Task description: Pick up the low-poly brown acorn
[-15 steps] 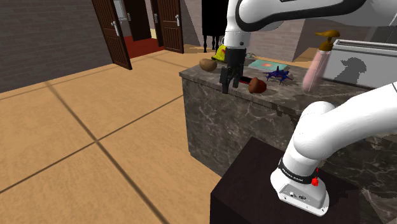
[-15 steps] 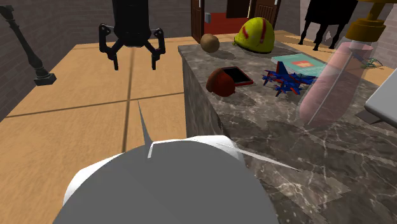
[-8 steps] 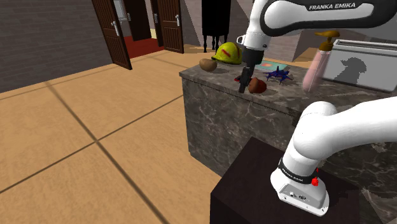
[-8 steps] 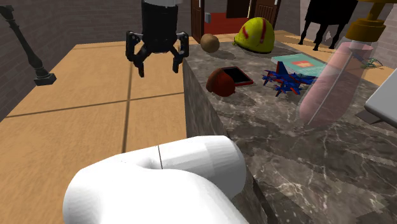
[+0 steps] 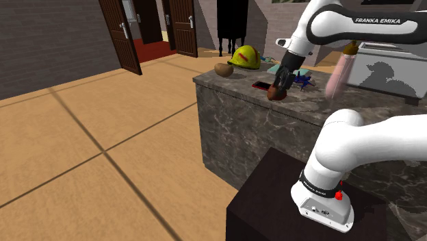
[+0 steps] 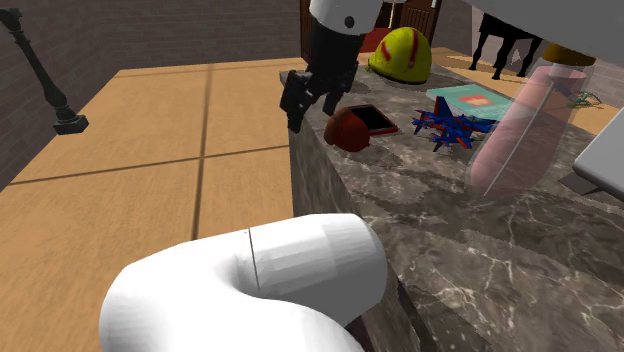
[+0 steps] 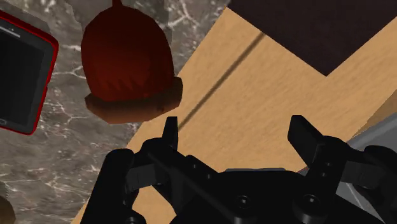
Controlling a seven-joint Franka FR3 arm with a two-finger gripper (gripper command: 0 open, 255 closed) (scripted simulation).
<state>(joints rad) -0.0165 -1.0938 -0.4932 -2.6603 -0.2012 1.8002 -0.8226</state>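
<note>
Red-brown acorn [image 7: 127, 63] on marble counter [image 7: 57, 165] by red phone [image 7: 19, 70]: long axis approx. parallel to phone, nub end away from gripper [image 7: 236, 130]. Fingers wide apart, holding nothing.

"FRANKA EMIKA" in white letters, on white arm [image 5: 380, 22] upper link, no other legible txt

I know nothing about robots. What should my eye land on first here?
The white arm's black gripper, fingers open, hangs at the edge of the dark marble counter, just beside a reddish-brown acorn. Next to the acorn lies a red-framed phone; farther along the counter sits a bright yellow helmet.
</note>
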